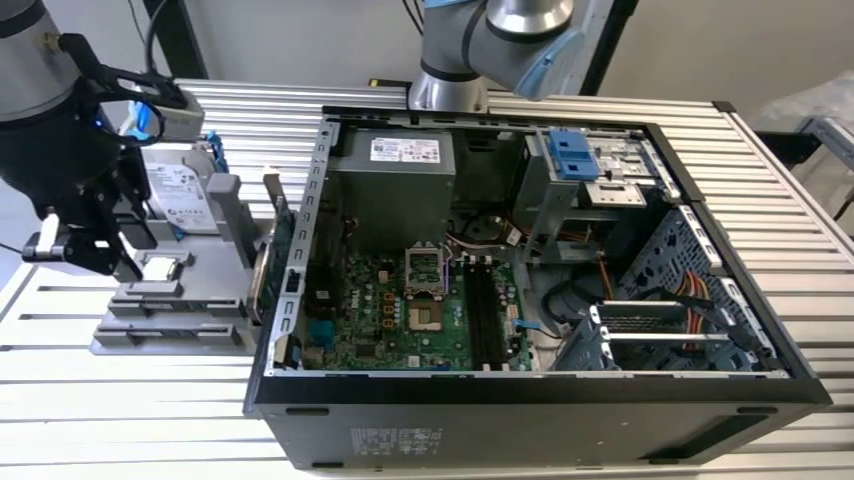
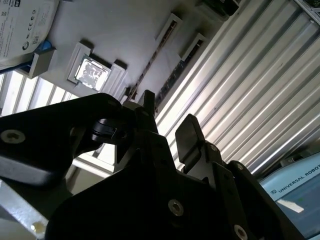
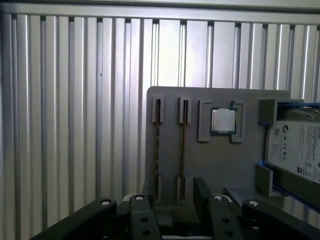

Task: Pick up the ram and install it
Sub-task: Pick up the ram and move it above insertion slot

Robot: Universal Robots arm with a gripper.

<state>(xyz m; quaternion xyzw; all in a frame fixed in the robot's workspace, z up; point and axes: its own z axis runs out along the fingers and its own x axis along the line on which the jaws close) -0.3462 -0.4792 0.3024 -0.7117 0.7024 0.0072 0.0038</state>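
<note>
Plainly, the claw (image 3: 172, 202) is open and empty, its fingers (image 3: 141, 212) apart above a grey tray (image 3: 215, 165). The ram (image 3: 182, 147) stands on edge in a tray slot, between a second stick (image 3: 158, 147) and the chip (image 3: 223, 120). In the exterior view the tray lies at nine o'clock from the open case (image 1: 534, 410), just beside its wall, with the claw over the tray's nine-o'clock edge.
</note>
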